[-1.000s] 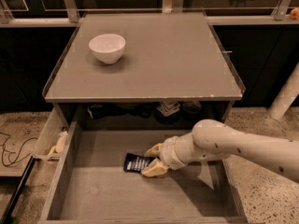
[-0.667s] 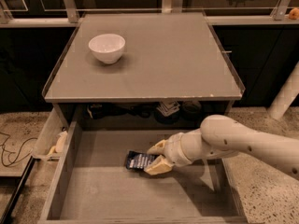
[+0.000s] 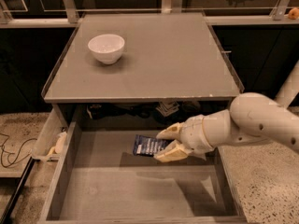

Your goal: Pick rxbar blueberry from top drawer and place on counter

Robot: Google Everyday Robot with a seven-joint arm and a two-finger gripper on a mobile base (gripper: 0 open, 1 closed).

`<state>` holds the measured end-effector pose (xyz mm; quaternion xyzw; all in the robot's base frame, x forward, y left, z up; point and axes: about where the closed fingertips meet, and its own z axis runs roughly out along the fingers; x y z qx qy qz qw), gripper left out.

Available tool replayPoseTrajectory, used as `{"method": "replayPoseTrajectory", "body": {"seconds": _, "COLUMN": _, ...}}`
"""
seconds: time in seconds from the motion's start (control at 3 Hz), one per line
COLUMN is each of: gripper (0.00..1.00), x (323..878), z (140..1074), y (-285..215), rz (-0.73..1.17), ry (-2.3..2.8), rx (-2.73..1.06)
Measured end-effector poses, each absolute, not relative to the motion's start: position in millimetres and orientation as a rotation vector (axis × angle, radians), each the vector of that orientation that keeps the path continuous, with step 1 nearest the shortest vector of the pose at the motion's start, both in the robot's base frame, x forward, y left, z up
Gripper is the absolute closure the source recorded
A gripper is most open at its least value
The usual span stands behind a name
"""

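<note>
End effector [image 3: 158,147], rxbar [image 3: 146,145] higher over drawer [image 3: 121,190]

Warm light falls from above onto the counter [image 3: 163,64] — the white bowl [image 3: 106,48] throws a soft shadow at its base. My gripper [image 3: 160,146], clamped on the rxbar blueberry [image 3: 145,145] over the top drawer [image 3: 93,190], casts a broad dim shadow on its floor — the surroundings are dark.

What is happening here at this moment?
The robot's gripper is above the open top drawer. It holds the rxbar blueberry by one end, between its two fingers. The bar is not yet on the counter, where a white bowl stands.
</note>
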<state>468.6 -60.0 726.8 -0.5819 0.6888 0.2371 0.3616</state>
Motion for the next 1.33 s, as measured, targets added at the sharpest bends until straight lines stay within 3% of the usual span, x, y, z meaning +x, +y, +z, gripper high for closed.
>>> {"method": "replayPoseTrajectory", "body": {"seconds": 0.67, "gripper": 1.00, "x": 486, "z": 884, "y": -124, "rz": 0.310, "ry": 1.749, "rx": -1.511}}
{"method": "replayPoseTrajectory", "body": {"seconds": 1.33, "gripper": 1.00, "x": 509, "z": 892, "y": -131, "rz": 0.246, "ry": 1.748, "rx": -1.503}}
